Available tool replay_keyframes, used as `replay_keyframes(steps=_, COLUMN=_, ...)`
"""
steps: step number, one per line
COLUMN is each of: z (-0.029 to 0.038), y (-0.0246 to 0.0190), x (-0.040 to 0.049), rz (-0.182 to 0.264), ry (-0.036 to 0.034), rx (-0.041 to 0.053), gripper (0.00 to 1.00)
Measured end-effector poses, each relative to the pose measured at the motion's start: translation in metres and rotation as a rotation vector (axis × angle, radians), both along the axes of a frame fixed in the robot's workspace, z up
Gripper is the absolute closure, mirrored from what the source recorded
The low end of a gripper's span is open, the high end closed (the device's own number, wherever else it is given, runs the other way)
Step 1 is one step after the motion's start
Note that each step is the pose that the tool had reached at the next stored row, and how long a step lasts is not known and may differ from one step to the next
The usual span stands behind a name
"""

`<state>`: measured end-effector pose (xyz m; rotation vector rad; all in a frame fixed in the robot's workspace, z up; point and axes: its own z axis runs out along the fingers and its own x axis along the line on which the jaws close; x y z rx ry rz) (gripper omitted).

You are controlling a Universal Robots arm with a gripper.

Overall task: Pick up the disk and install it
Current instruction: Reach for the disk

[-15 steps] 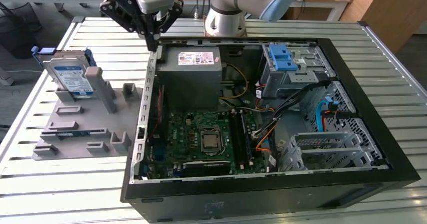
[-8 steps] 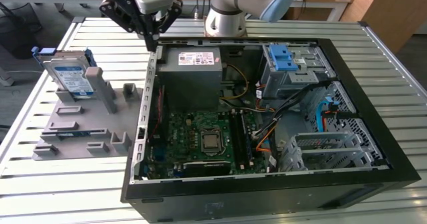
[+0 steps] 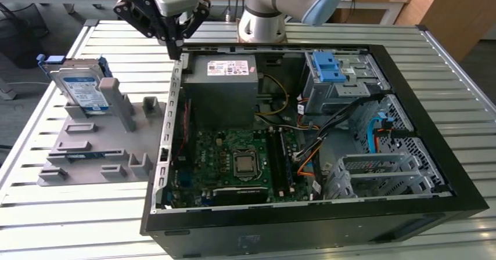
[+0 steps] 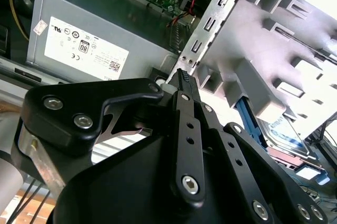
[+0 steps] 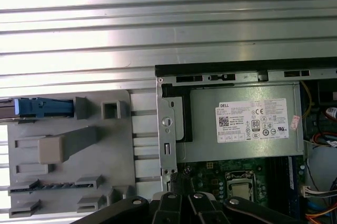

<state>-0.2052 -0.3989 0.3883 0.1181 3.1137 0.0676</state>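
Open computer case (image 3: 310,228), foreground; pincer (image 3: 174,51) clenched on nothing above its eleven-o'clock corner; disk (image 3: 83,90) propped in grey rack (image 3: 93,152) on desk (image 3: 78,225), case's nine o'clock; stage: approach, probably; grasp requires parted jaws.

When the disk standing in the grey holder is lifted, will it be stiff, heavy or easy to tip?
The disk is a flat metal-cased slab, so probably rigid and rather heavy for its size. It stands on edge in the grey holder, so a sideways push might tip it.
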Motion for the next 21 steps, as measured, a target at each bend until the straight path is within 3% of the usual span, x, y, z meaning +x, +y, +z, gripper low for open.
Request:
replay_keyframes(steps=9, z=-0.0003, y=0.0001, x=-0.0038, rz=0.0, ry=0.0, rx=0.0, gripper=0.89)
replay_keyframes(steps=18, z=-0.0006, y=0.0068, x=-0.0188, rz=0.0, ry=0.0055, rx=-0.0001, gripper=0.89)
replay_keyframes(steps=21, z=-0.0007, y=0.0072, x=-0.0232, rz=0.0, ry=0.0056, rx=0.0001, gripper=0.89)
